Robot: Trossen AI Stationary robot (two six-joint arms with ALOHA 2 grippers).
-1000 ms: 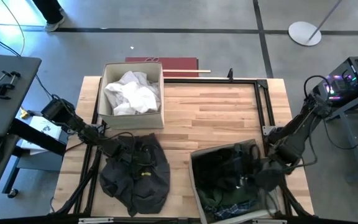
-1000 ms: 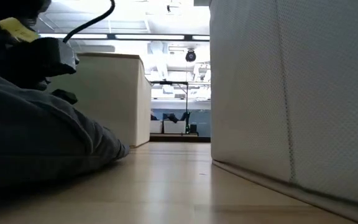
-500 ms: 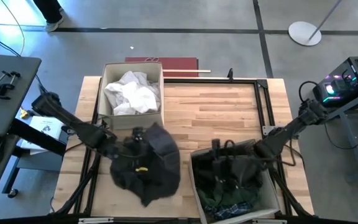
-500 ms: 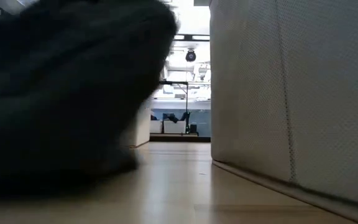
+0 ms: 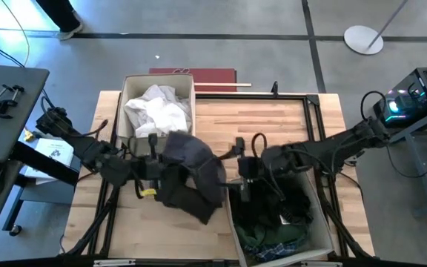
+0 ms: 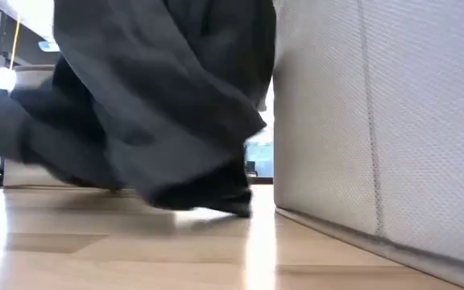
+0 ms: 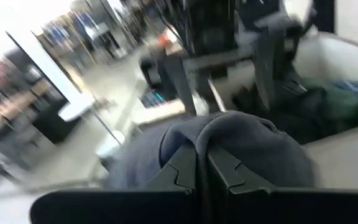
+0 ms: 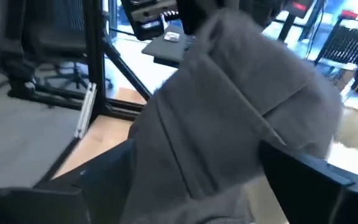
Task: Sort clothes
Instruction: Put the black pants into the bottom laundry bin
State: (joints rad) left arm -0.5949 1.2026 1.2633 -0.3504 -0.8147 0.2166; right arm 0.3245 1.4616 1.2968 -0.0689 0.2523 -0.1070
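Observation:
A dark grey garment (image 5: pixel 193 172) hangs from my left gripper (image 5: pixel 153 162), which is shut on it between the two bins. My right gripper (image 5: pixel 242 178) is open at the left rim of the near bin. Its fingers (image 8: pixel 98 171) stand wide on either side of the garment (image 8: pixel 229 106). White pale pieces (image 5: pixel 158 111) lie in the far bin. Dark clothes, a dark green piece and a blue plaid shirt (image 5: pixel 273 230) lie in the near bin. My left gripper pinches a raised fold of the grey garment (image 7: pixel 201 138) between its two shut fingers, coming roughly level from the table's left. The garment drapes over and hangs below the fingers. Its lower end (image 6: pixel 212 200) is at the table top; I cannot tell whether it touches.
The far beige bin (image 5: pixel 128 130) stands at the table's far left, the near beige bin (image 5: pixel 232 215) at the near right; its wall (image 6: pixel 377 121) fills the low view's right. A black frame (image 5: pixel 313 126) runs along the table. Bare wood (image 5: pixel 258 126) lies between.
My left gripper has lifted the grey garment off the table; the garment has bunched and now hangs. My right gripper has come up out of the near bin and gone left toward the garment.

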